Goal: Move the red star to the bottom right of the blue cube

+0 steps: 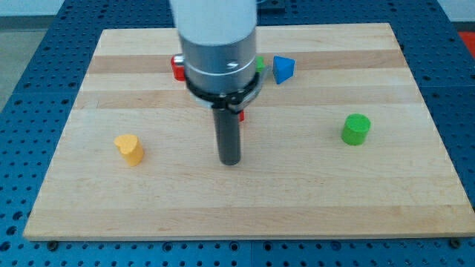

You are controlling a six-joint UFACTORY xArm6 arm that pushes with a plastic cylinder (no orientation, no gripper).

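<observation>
- My tip [231,161] is a bare rod without a claw, at frame centre.
- A red plastic sliver [241,116] behind the rod is possibly the red star.
- No blue cube is identifiable; a blue wedge-like block [283,69] sits upper centre-right.
- Circle behind the star, then push slowly.

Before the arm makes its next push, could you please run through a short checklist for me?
1. My tip visible: ok, on bare board at centre.
2. Red star located: cannot tell; a red piece peeks out behind the rod, another red block shows behind the arm.
3. Blue cube located: cannot tell; the only blue block looks wedge-like.
4. Tip touching a block: not ok.
5. Yellow block and green cylinder away from the tip: ok.
</observation>
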